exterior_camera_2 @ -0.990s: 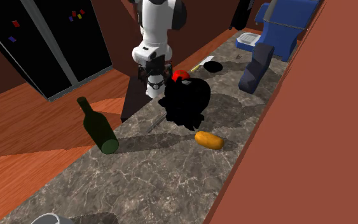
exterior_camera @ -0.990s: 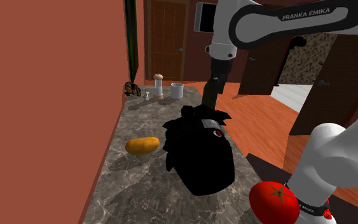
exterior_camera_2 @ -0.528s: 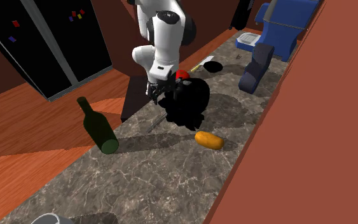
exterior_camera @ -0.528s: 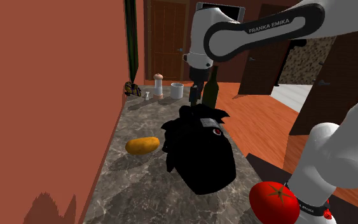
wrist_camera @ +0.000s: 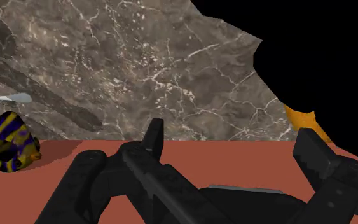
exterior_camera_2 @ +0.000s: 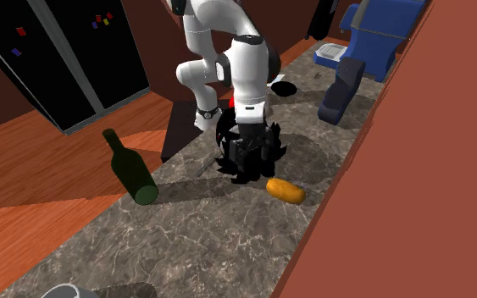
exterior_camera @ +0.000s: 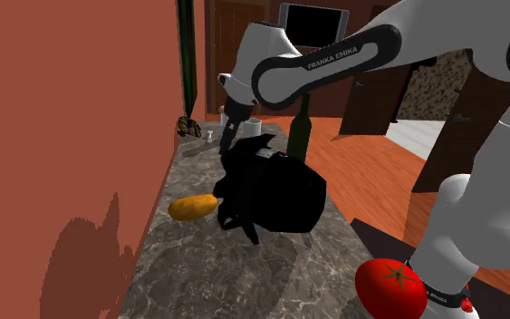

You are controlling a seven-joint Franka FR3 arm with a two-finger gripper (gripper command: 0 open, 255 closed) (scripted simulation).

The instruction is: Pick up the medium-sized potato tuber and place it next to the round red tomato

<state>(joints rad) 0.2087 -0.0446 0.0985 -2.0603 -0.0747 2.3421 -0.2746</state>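
Potato [exterior_camera: 189, 207] end hidden behind black pincer [wrist_camera: 231, 145], tomato [exterior_camera: 389, 285] partly behind arm [exterior_camera: 479, 217]

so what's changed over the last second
The arm swung toward the red wall, carrying the gripper leftward in the shoulder view until it sits right beside the potato. The potato looks nudged slightly toward that wall. The fingers stand apart in the wrist view and nothing is grasped. The tomato and the green bottle stayed put.
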